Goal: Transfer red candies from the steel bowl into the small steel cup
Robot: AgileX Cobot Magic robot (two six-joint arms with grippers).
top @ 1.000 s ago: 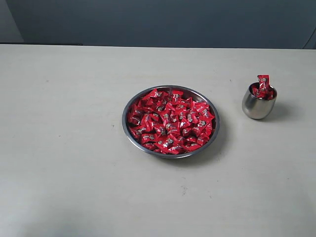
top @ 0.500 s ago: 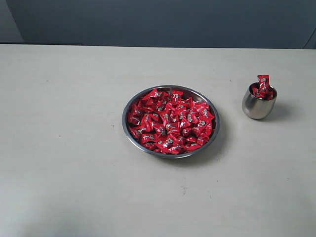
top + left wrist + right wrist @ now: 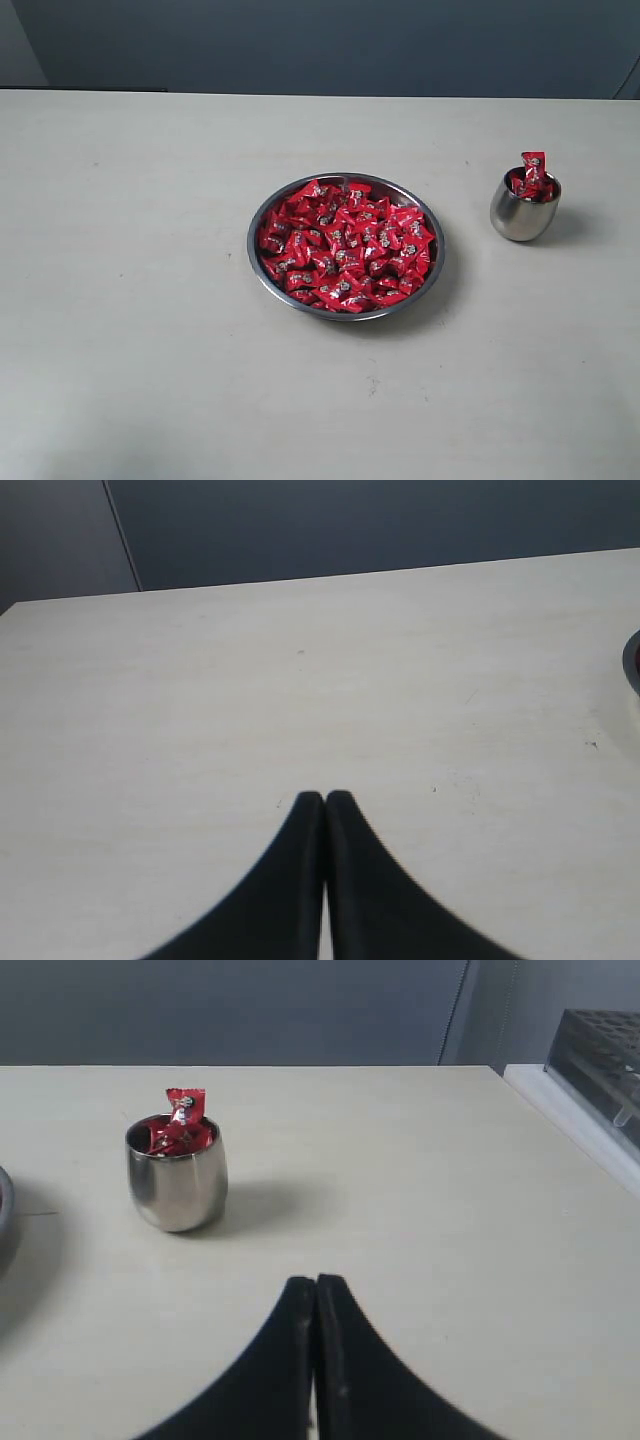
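The steel bowl [image 3: 262,272] sits mid-table, heaped with red candies [image 3: 345,245]. To its right stands the small steel cup [image 3: 521,216], holding red candies [image 3: 532,178], one poking above its mouth. In the right wrist view the cup [image 3: 178,1185] with its candies [image 3: 182,1128] stands ahead of my right gripper [image 3: 316,1280], which is shut and empty. My left gripper [image 3: 325,796] is shut with nothing in it, over bare table; a sliver of the bowl's rim [image 3: 630,660] shows at the edge of its view. Neither gripper appears in the exterior view.
The pale table [image 3: 140,300] ends at a dark wall behind. In the right wrist view a dark rack [image 3: 600,1055] stands past the table's far side edge, on a white ledge.
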